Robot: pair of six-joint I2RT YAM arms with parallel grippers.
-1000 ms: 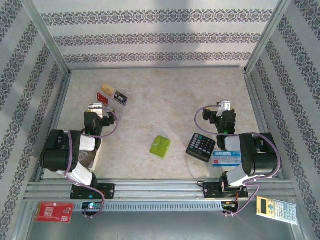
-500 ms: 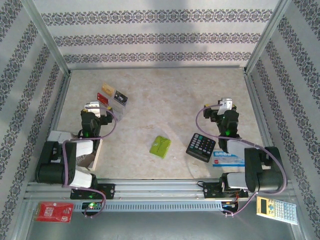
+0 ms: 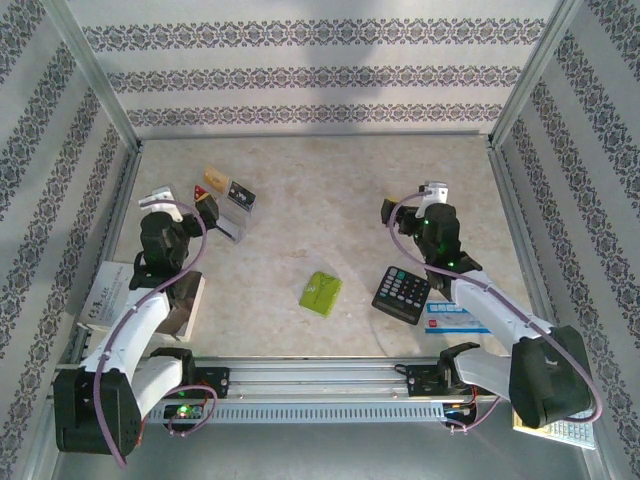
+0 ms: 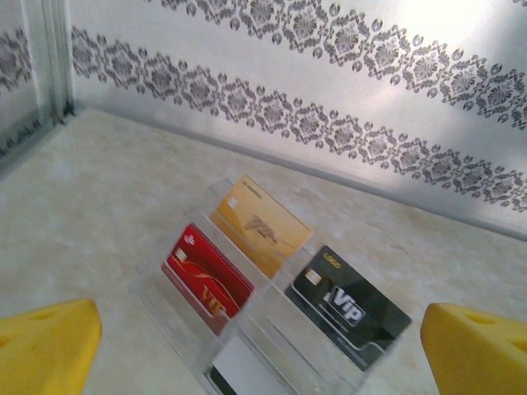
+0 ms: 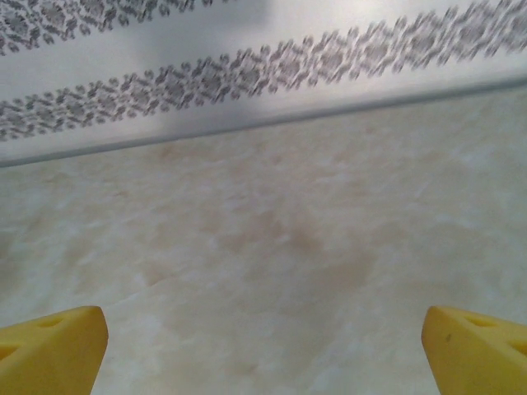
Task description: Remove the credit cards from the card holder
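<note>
Since both arms (image 3: 135, 320) unfolded — left fingers (image 4: 45, 346) and right fingers (image 5: 49, 341) apart, empty — credit cards (image 4: 259, 222) stay put.

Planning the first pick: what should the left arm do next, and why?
Probably ease the open left gripper forward and down onto the red card. It stands upright in the clear holder, just ahead between the spread fingers, which touch nothing yet.
</note>
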